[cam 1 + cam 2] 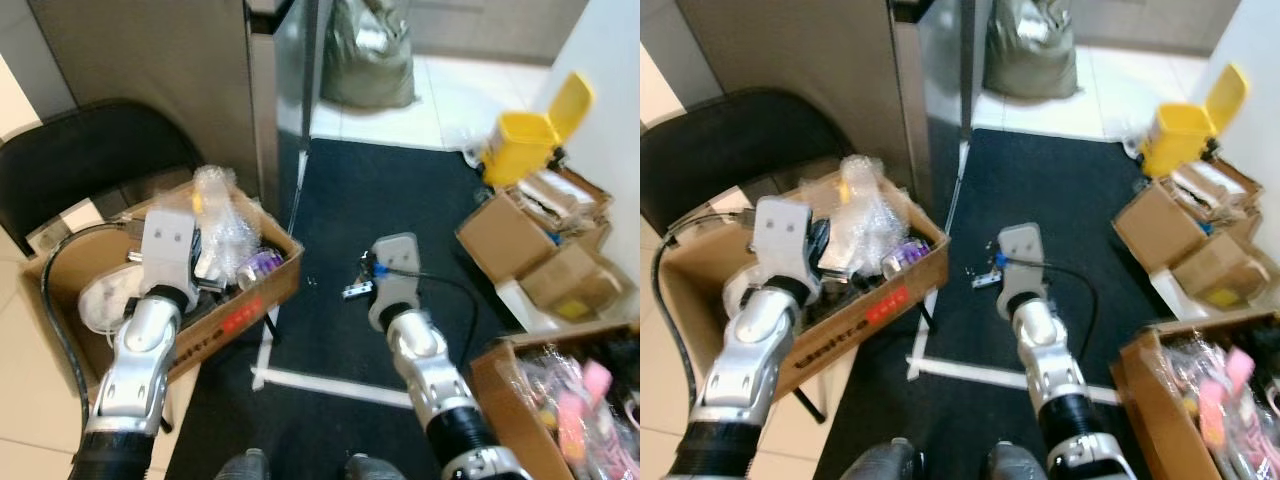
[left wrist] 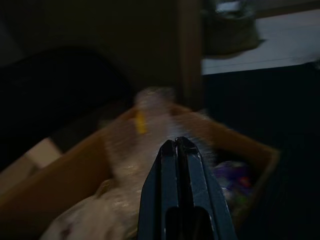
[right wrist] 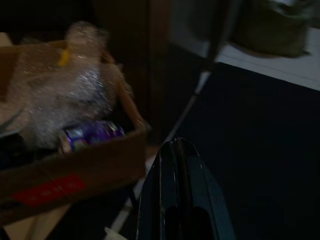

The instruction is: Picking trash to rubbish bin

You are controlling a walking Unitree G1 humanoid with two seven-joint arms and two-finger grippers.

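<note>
Your left end effector [image 2: 181, 150] has its two black fingers pressed flat together with nothing between them; it hovers over the open brown cardboard box [image 1: 262, 292] with the red label, pointing at the crumpled clear bubble-wrap bundle [image 1: 222, 222] heaped inside; your right end effector [image 3: 176, 150] is likewise closed and empty, hanging over the dark floor mat [image 1: 400, 200] just beside that box. The trash sits in the box on the black chair [image 1: 90, 150]: the bubble wrap, a small purple can [image 1: 902, 256] near the box's front corner, and darker odds I cannot make out; the yellow rubbish bin [image 1: 525, 140] with its lid flipped up stands well apart, across the mat on your right, among more cardboard boxes [image 1: 520, 240].

The risks, as I judge them: with the fingers closed you would only push the springy wrap deeper; it may slip from a shallow pinch; a hard press near the box's overhanging front edge could tip it off the chair; the black cable [image 1: 55, 300] looping beside your left forearm could snag on the box's rim.

Both silver forearms reach forward and down, the left bent over the box, the right extended lower towards the mat.
</note>
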